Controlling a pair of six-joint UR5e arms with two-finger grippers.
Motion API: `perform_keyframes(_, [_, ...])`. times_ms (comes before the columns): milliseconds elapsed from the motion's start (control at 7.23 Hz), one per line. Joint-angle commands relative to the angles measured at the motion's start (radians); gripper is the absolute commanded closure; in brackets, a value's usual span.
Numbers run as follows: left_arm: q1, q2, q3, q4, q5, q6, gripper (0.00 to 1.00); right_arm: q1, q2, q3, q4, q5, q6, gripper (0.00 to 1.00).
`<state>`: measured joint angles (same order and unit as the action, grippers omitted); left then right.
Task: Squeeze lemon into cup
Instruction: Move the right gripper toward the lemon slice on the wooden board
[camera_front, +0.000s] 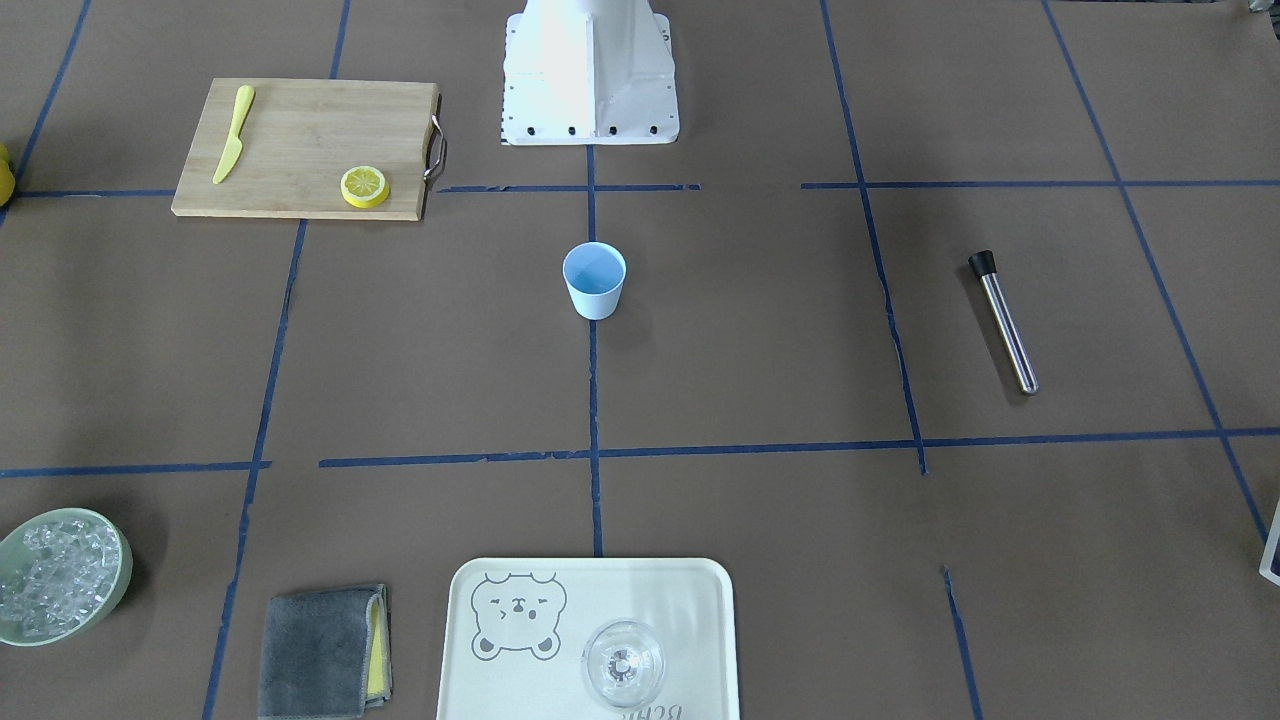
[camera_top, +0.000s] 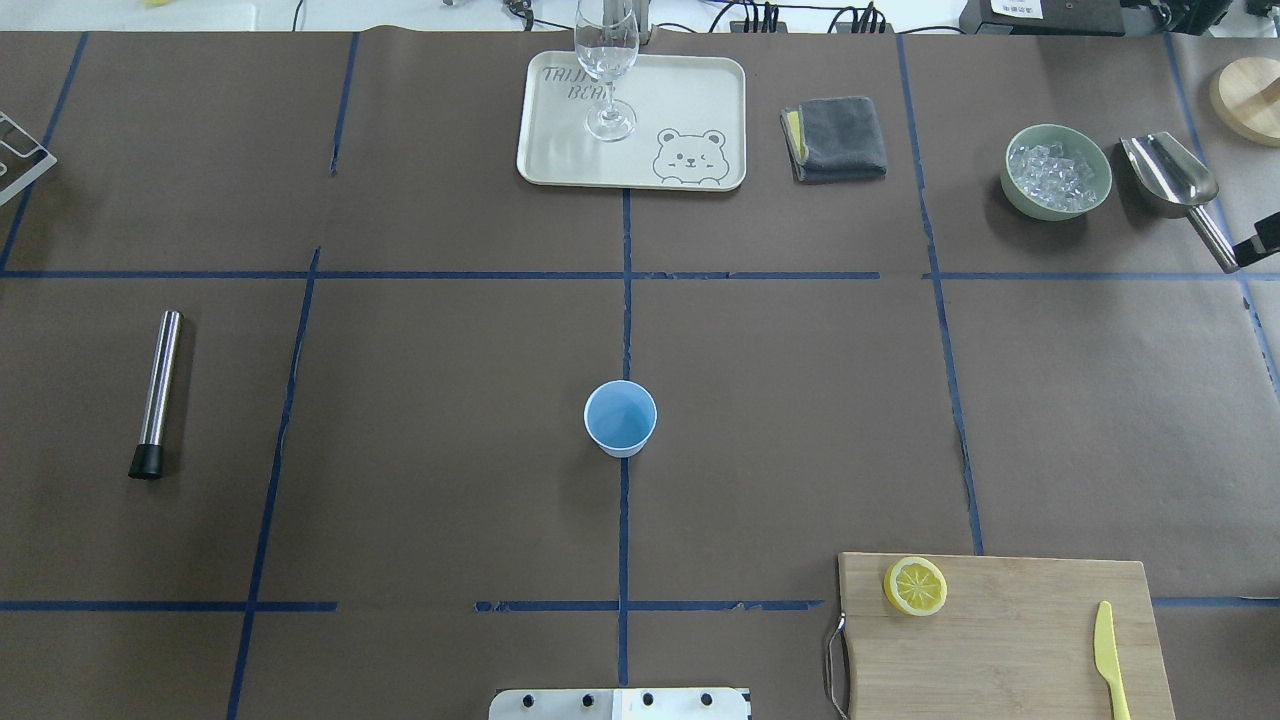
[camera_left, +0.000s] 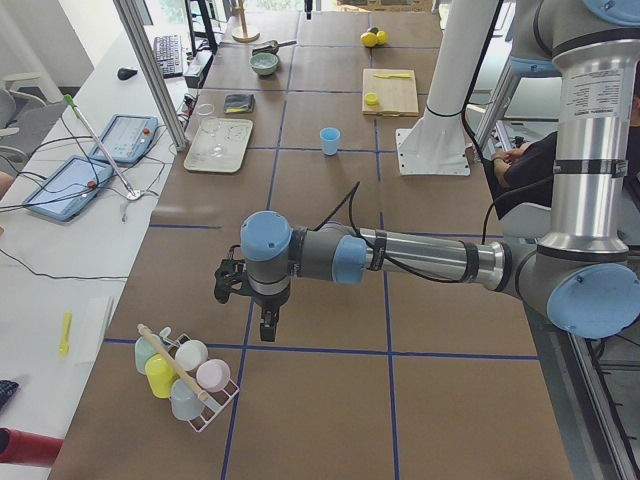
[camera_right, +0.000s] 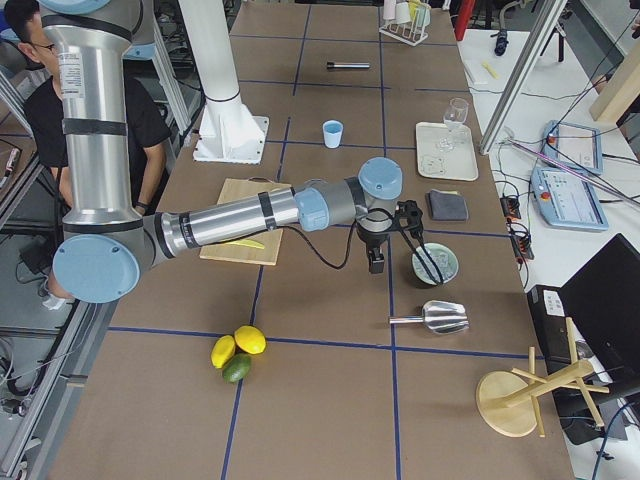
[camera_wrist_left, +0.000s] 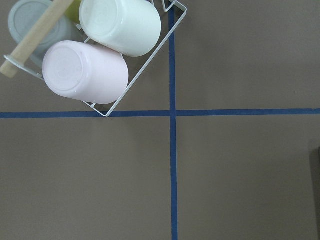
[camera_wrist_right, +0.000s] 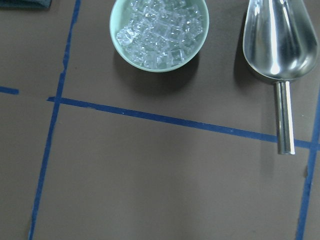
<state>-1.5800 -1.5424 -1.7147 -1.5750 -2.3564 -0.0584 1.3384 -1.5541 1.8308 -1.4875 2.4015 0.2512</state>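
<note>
The lemon slice lies flat on a wooden cutting board at the near right, yellow rind and pale flesh; it also shows in the front view. Only one slice shows. The pale blue cup stands upright and empty-looking at the table's middle, also in the front view. My left gripper hangs over the table near its left end, beside a rack of cups. My right gripper hovers beside the ice bowl. Both show only in side views, and both are open.
A yellow plastic knife lies on the board. A green bowl of ice, a metal scoop, a grey cloth, a tray with a clear glass, and a metal muddler lie around the table.
</note>
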Motion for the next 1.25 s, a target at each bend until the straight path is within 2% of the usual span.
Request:
perform_keyframes(0, [0.000,0.002,-0.003,0.001,0.000,0.000,0.00,-0.080,-0.009,0.021,0.175,-0.024,0.266,0.00])
perform_keyframes(138, [0.000,0.005,-0.003,0.001,0.000,0.000,0.00,-0.128,-0.027,0.071,0.205,-0.030,0.398,0.00])
perform_keyframes(277, [-0.002,0.007,-0.005,0.001,0.000,0.000,0.00,-0.186,-0.071,0.149,0.205,-0.088,0.478,0.00])
perform_keyframes(415, [-0.002,0.007,-0.003,0.001,0.000,0.000,0.00,-0.281,-0.143,0.248,0.205,-0.198,0.564,0.00])
perform_keyframes(692, [-0.002,0.010,-0.020,0.000,-0.001,0.000,0.00,-0.436,-0.167,0.355,0.207,-0.240,0.789,0.00])
perform_keyframes(830, [-0.002,0.010,-0.020,0.000,-0.001,0.000,0.00,-0.643,-0.164,0.426,0.207,-0.427,0.977,0.00])
perform_keyframes(969, [-0.002,0.010,-0.025,0.000,0.000,0.000,0.00,-0.832,-0.158,0.450,0.207,-0.597,1.108,0.00])
perform_keyframes(1107, [-0.002,0.010,-0.029,0.000,0.000,0.002,0.00,-0.966,-0.158,0.450,0.208,-0.711,1.175,0.00])
